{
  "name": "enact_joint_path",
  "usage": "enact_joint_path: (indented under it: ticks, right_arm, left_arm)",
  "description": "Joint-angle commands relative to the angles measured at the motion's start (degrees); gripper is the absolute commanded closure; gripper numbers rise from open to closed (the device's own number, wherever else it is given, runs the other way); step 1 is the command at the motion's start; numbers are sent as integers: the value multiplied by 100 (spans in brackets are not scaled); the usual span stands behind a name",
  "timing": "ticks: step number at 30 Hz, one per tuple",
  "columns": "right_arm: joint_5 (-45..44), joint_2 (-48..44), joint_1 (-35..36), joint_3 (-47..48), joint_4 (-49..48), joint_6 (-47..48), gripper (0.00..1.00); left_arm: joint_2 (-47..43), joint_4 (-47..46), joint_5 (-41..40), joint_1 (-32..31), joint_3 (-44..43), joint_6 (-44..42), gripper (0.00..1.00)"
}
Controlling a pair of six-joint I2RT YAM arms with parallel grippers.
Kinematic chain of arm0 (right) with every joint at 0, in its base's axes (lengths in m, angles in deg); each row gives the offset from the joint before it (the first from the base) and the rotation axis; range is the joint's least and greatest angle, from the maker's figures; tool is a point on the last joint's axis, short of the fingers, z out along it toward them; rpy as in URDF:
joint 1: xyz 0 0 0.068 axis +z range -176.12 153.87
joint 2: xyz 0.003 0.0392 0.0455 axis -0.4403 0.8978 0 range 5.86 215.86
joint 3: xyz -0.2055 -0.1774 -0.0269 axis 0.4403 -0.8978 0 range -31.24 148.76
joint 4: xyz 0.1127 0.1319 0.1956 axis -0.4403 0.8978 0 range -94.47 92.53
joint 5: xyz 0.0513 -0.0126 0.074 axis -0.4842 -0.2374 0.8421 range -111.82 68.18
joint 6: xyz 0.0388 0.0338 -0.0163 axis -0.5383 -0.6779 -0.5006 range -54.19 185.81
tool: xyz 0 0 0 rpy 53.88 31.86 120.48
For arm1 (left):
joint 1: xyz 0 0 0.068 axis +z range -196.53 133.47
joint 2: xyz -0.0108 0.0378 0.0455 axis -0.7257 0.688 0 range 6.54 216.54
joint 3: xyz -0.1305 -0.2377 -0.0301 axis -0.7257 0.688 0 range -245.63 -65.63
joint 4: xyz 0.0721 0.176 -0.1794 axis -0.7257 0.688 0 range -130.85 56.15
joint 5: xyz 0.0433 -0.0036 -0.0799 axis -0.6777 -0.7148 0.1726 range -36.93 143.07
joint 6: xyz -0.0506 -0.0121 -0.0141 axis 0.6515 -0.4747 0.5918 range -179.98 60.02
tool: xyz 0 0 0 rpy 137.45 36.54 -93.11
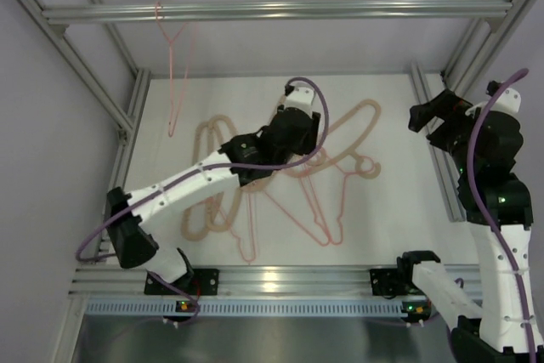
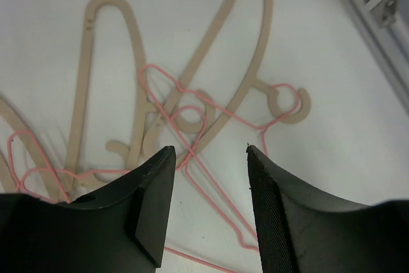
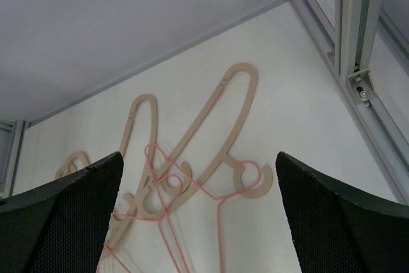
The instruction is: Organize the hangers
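On the white table (image 1: 399,218), a tangled heap of hangers (image 1: 289,180) lay across the middle, somewhat left of centre. Thick beige hangers (image 2: 263,36) sprawled flat at several angles, their rounded shoulders pointing toward the far side and their hooks curling near the middle of the heap. Thin pink wire hangers (image 2: 192,150) were threaded over and among them, with long pink corners reaching toward the near edge. One more pink hanger (image 1: 172,82) hung by its hook from the overhead rail (image 1: 297,11) at the far left, well apart from the heap.

The left arm stretched from its base at the near left out over the heap, covering part of it in the top view. The left gripper (image 2: 211,151) pointed forward, more level than down, high over the hangers. Its fingers (image 2: 150,202) stood moderately apart with nothing clamped between them. Their tips were well clear of the wires below.

At the right side, the right arm stood raised beside the frame post (image 1: 429,150), away from the heap. The right gripper (image 1: 422,114) faced the hangers from above with its jaws spread wide and nothing between them. Through that gap the right wrist camera showed the rightmost beige hanger and pink wires crossing its hook.
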Motion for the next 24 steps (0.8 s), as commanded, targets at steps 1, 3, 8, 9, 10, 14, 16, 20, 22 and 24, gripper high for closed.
enact_joint_path:
  ticks: [1, 3, 8, 9, 10, 14, 16, 20, 22, 24]
  right_arm:
    - [-136, -176, -72, 121, -240, 40, 0]
    - [-180, -194, -72, 121, -231, 40, 1]
    - [-110, -212, -72, 103, -222, 31, 1]
    - [-119, -229, -72, 112, -213, 39, 0]
    - [-119, -221, -81, 112, -213, 48, 1]
    - [-119, -247, -81, 112, -187, 92, 0]
    - [-145, -256, -72, 77, -187, 101, 0]
    - [-110, -264, -72, 42, -187, 92, 1]
    - [-92, -273, -72, 33, -187, 83, 1]
    - [-92, -282, -81, 42, -187, 92, 0]
  left_arm:
    - [546, 89, -542, -313, 61, 531, 47]
    - [881, -7, -526, -437, 8, 584, 47]
    - [2137, -218, -236, -683, -264, 847, 48]
    - [2140, -254, -235, -684, -282, 891, 48]
    - [2375, -263, -157, -710, -308, 944, 49]
    - [2842, -439, 98, -780, -343, 1050, 49]
    - [3070, -579, 195, -807, -379, 1067, 49]
    - [3379, -816, 327, -816, -510, 1006, 49]
    - [3616, -817, 371, -816, -703, 979, 49]
    - [3800, -817, 389, -824, -809, 971, 49]
